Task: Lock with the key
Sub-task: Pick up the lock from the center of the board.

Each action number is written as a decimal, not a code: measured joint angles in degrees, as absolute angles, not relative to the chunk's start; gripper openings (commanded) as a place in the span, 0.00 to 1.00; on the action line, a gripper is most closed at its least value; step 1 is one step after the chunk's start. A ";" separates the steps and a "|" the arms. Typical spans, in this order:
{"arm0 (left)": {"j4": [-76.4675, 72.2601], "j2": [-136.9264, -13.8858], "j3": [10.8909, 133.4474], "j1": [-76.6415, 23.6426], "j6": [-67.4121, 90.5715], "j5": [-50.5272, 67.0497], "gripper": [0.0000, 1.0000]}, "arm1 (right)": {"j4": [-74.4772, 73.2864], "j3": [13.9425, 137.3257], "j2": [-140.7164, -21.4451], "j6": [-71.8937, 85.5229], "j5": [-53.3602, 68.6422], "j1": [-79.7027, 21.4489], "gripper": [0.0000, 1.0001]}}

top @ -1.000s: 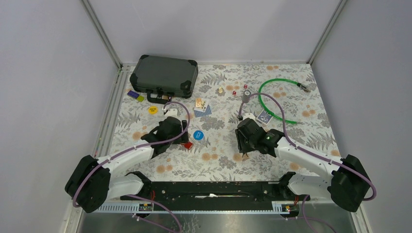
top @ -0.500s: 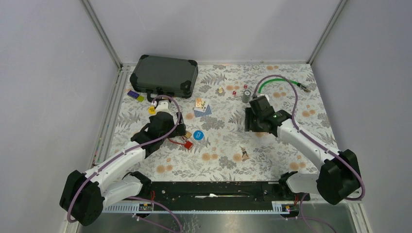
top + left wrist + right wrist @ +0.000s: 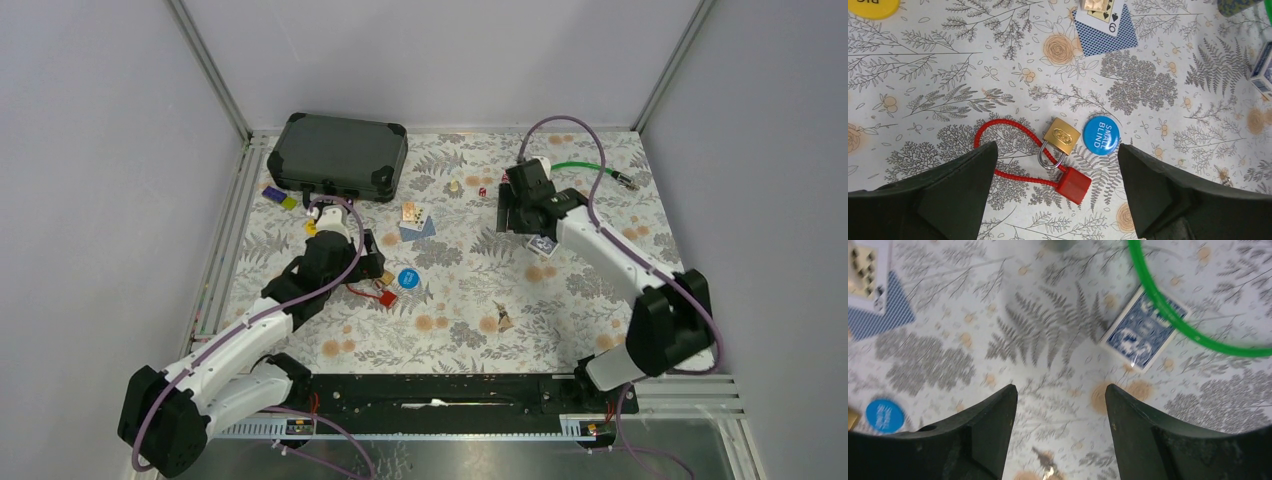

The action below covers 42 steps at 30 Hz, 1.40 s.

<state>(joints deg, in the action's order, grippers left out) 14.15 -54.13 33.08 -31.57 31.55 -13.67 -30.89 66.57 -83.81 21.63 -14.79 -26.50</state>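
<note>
Item one: brass padlock (image 3: 1061, 136), centre of the left wrist view, flat on the floral table (image 3: 923, 75), shackle against a red cable lock (image 3: 1074, 184); blue chip (image 3: 1101, 135) just right of it. Left gripper (image 3: 1055, 150): we find it spread wide above the padlock, holding nothing. Right gripper (image 3: 1060, 390): parted, empty (card box (image 3: 1143, 337) beyond it, upper right of its view).

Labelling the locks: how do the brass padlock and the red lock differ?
The brass padlock is gold with a short silver shackle; the red lock is a red block on a long red cable. The brass padlock bears an oval stamp; the red lock looks plain. Both lie on the table, unheld.
</note>
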 measured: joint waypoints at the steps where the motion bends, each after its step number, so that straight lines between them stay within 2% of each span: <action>1: 14.15 -53.98 33.08 -31.55 31.59 -13.43 0.99 | -30.57 68.07 -86.15 21.04 -15.94 -25.91 0.72; 7: 14.11 -53.32 33.08 -31.55 32.10 -10.50 0.99 | -29.26 74.32 -97.43 17.72 -19.55 -19.53 0.72; 16: 14.15 -53.34 33.43 -31.55 32.23 -8.08 0.99 | -27.14 79.09 -110.19 12.69 -18.20 -12.27 0.70; 23: 13.89 -53.80 34.37 -31.55 32.23 -5.34 0.99 | -23.77 83.88 -117.14 7.35 -13.65 -9.89 0.66; 30: 13.65 -53.78 34.39 -31.55 32.21 -4.38 0.99 | -23.53 89.56 -121.93 4.95 -7.88 -7.79 0.58; 35: 13.26 -53.63 34.39 -31.55 32.21 -4.23 0.99 | -25.12 91.09 -123.42 4.95 -6.22 -7.18 0.50; 39: 12.86 -53.65 34.39 -31.55 32.23 -3.60 0.99 | -26.22 92.14 -124.20 4.97 -6.37 -7.11 0.31; 42: 12.71 -53.80 34.39 -31.55 32.23 -2.85 0.99 | -26.63 92.79 -124.51 4.99 -6.70 -7.11 0.23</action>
<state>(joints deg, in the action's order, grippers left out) 12.71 -53.80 34.39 -31.55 32.23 -2.85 -26.63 92.79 -124.51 4.99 -6.70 -7.11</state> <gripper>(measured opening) 0.985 0.299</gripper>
